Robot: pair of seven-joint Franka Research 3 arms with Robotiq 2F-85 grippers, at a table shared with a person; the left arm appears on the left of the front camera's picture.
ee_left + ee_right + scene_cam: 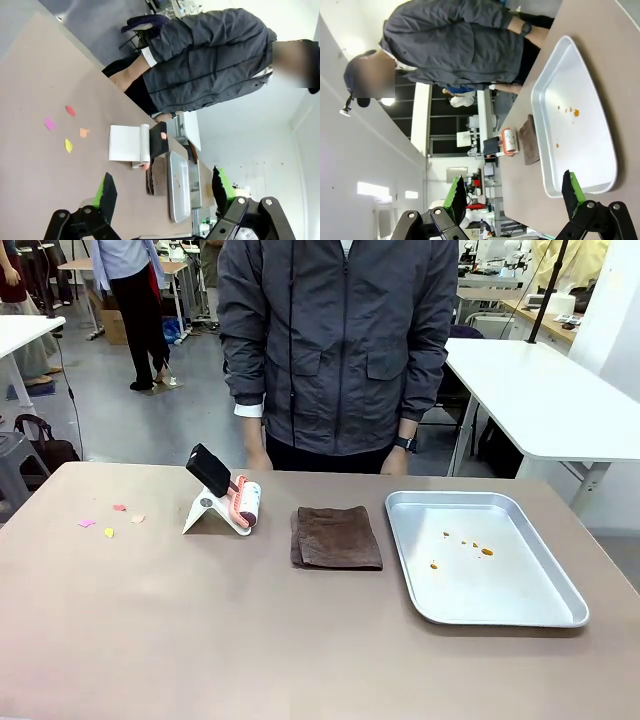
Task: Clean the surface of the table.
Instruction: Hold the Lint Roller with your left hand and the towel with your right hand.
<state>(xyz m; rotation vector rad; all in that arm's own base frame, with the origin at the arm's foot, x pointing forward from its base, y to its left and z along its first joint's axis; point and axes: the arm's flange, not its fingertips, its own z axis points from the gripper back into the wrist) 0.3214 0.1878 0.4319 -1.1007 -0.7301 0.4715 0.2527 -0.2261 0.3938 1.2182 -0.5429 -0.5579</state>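
Fingers [107, 192] of left gripper [161, 174] and right gripper [513, 176] spread wide above table [300, 640].

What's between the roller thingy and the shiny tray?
A folded brown cloth, flat on the table, between roller and tray. The front view shows it.

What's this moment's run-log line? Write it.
left gripper: open, empty | right gripper: open, empty | table: paper scraps left | lint roller: on stand | cloth: folded | tray: orange spots

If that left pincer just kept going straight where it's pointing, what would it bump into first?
Probably the white lint roller on the brownish-taupe table, roughly in line with the open left pincer; the folded dark brown cloth lies just beyond. Depth is unclear.
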